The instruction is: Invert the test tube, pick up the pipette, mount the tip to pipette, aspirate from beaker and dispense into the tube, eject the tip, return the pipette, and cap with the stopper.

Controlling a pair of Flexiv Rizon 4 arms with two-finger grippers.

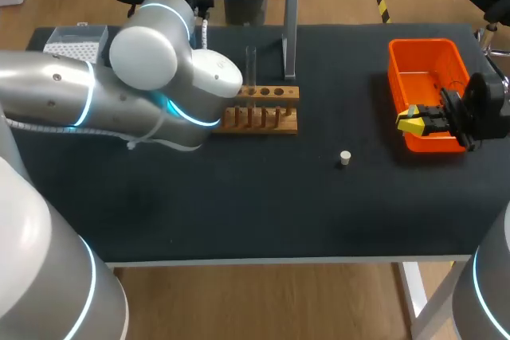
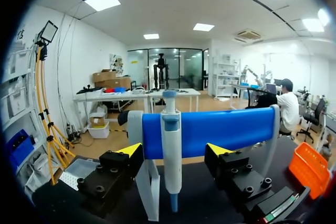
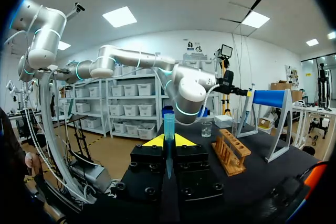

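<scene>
2 grippers: left gripper (image 2: 174, 150) open astride the pipette (image 2: 171, 156) hanging on the stand (image 2: 231, 129) at the table's (image 1: 239, 205) far edge; right gripper (image 3: 168, 141) clamped on a tip (image 3: 168, 123) above the orange bin (image 1: 422, 57), right edge.

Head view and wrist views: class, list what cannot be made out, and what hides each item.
Head view: the glass beaker is hidden behind the silver left arm; only the right wrist view shows it.
Head view: what the right gripper holds is too small to tell; the right wrist view shows a translucent blue pipette tip between its fingers.
Right wrist view: the beaker's liquid level is too small to tell.
</scene>
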